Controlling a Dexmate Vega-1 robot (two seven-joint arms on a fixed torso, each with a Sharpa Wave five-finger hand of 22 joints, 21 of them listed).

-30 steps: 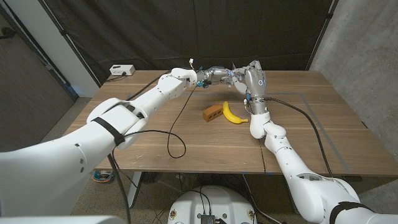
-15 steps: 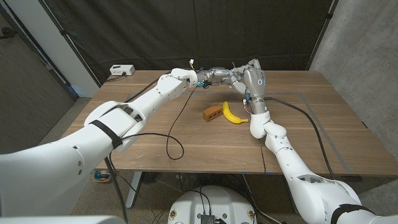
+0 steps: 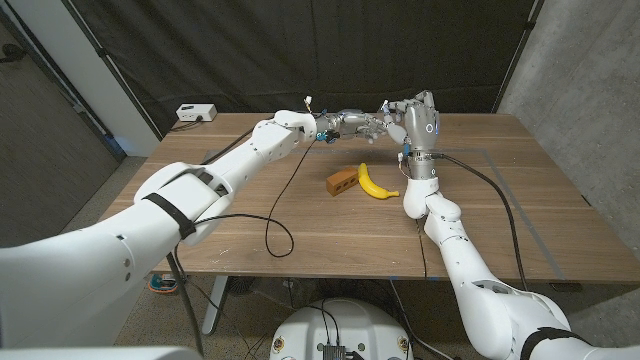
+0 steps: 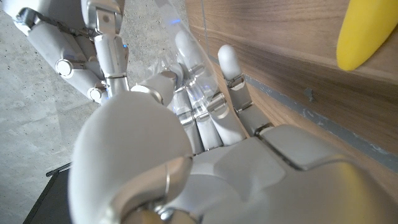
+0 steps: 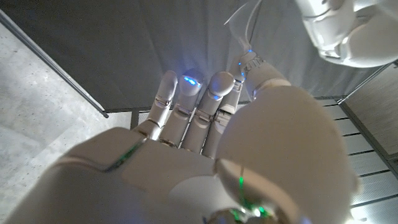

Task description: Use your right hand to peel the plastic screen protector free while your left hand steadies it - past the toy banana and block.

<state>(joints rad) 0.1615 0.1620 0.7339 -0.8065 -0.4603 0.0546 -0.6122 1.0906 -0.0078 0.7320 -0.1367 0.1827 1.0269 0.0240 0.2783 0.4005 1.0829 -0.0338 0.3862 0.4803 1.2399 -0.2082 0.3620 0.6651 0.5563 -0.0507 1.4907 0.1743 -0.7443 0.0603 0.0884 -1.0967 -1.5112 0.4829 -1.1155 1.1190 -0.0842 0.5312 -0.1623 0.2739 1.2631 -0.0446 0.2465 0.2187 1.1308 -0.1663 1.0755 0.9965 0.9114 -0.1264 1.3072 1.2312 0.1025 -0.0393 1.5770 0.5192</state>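
Observation:
Above the table's far side, past the yellow toy banana (image 3: 374, 182) and the brown block (image 3: 342, 181), my two hands meet in the air. My left hand (image 3: 352, 122) grips the clear plastic screen protector (image 4: 186, 65), which shows between its fingers (image 4: 208, 115). My right hand (image 3: 416, 112) is raised just to its right, fingers pointing at it, and pinches a thin clear edge of the film (image 5: 244, 22). In the head view the protector (image 3: 384, 114) is barely visible between the hands.
A white box (image 3: 195, 113) sits at the table's back left corner. A black cable (image 3: 285, 215) loops over the table's middle and another (image 3: 490, 185) runs along my right arm. A black curtain hangs behind the table.
My right hand has lifted up and a little to the right, away from the left hand. The left hand, banana and block stay where they were.

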